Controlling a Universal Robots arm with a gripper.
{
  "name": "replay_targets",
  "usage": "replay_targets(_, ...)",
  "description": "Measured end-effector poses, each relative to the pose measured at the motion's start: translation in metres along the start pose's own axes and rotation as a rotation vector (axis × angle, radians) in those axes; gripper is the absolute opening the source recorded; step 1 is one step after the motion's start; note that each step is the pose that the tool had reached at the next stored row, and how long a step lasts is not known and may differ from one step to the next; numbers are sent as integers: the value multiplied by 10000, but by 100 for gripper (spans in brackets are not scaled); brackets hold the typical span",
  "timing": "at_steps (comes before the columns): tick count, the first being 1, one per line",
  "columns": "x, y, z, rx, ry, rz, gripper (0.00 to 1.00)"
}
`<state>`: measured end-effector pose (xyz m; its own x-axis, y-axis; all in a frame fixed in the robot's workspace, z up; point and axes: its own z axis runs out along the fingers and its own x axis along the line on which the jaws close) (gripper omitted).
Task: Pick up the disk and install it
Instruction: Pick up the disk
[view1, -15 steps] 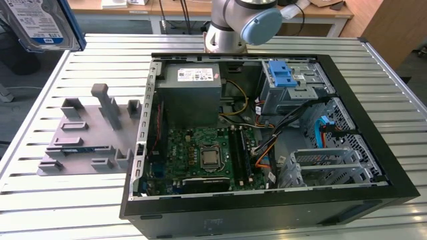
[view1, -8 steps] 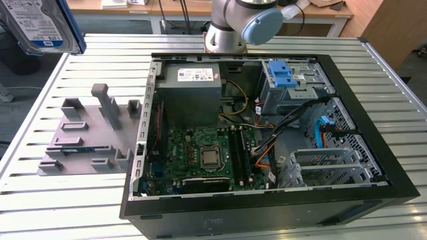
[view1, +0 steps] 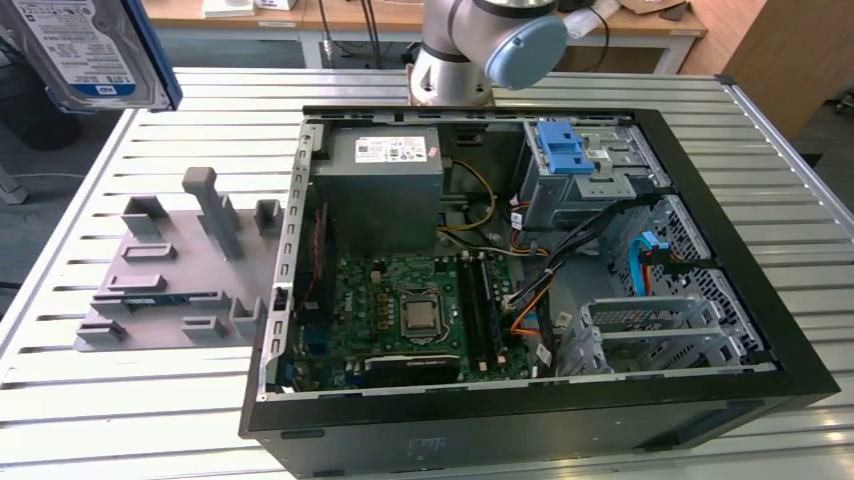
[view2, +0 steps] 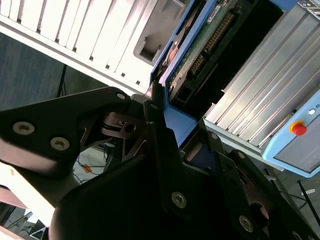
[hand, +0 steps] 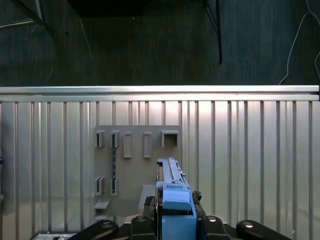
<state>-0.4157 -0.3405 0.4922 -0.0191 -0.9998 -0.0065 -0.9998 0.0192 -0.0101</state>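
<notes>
The disk (view1: 87, 50), silver with a white and blue label and a blue frame, hangs high above the table at the exterior view's far left, well clear of the open computer case (view1: 747, 300). In the first wrist view the disk (hand: 172, 197) stands edge-on between the black fingers (hand: 148, 220), above the grey holder plate (hand: 135, 170). In the second wrist view my gripper (view2: 182, 132) is shut on the blue frame of the disk (view2: 200, 47), whose connector edge and circuit board face the camera.
The case lies open on the slatted metal table (view1: 160, 420), with a motherboard (view1: 407, 305), a grey power supply (view1: 380, 190) and a drive bay with a blue latch (view1: 567, 150). The grey holder fixture (view1: 174, 270) stands to the case's left. The arm's base (view1: 461, 60) rises behind the case.
</notes>
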Motion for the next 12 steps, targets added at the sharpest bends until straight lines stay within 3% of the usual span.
replay_targets(12, 112, -198, 1, -4, 0, 0, 36)
